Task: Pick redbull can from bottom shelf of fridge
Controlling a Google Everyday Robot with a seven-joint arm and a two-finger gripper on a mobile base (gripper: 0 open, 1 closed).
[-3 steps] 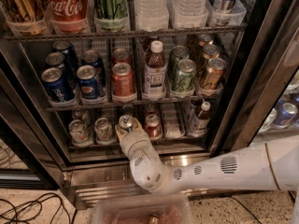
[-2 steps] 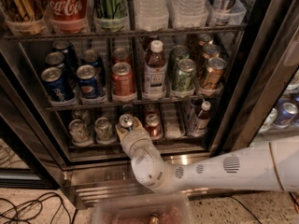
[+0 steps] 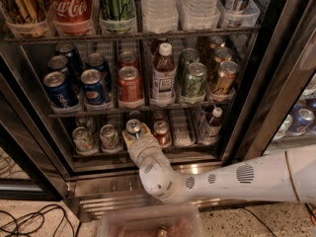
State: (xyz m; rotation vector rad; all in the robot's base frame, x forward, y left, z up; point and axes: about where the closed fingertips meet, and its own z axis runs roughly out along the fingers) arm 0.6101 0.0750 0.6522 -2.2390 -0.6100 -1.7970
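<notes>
Almost nothing is shifting since a second ago: the tool [image 3: 135,134] is staying in the same lane of the bottom shelf [image 3: 183,144], and the white arm [image 3: 222,179] behind it is holding the same low, slanting line across the foot of the fridge [image 3: 256,88].

The tool is reaching in from below and closing around the redbull can [image 3: 133,127], with one of its pale fingers [image 3: 146,132] lying against the can's right side and the other against its left. The can's silver top is showing just above them. The redbull can is standing upright in its lane on the bottom shelf, third from the left, not lifted out.

Two small slim cans [image 3: 83,138] are sitting in the lanes to its left, and a small red can [image 3: 161,131] is standing just beside it on the right. A dark bottle [image 3: 211,124] is leaning at the right end of the same shelf.

On the rack above, Pepsi cans [image 3: 58,89] are lining the left side, with a red can [image 3: 130,85], a white-capped bottle [image 3: 164,75] and green cans [image 3: 194,79] to their right.

A clear plastic tub [image 3: 148,221] is sitting below the arm, and black cables [image 3: 29,220] are lying on the floor at the lower left.
</notes>
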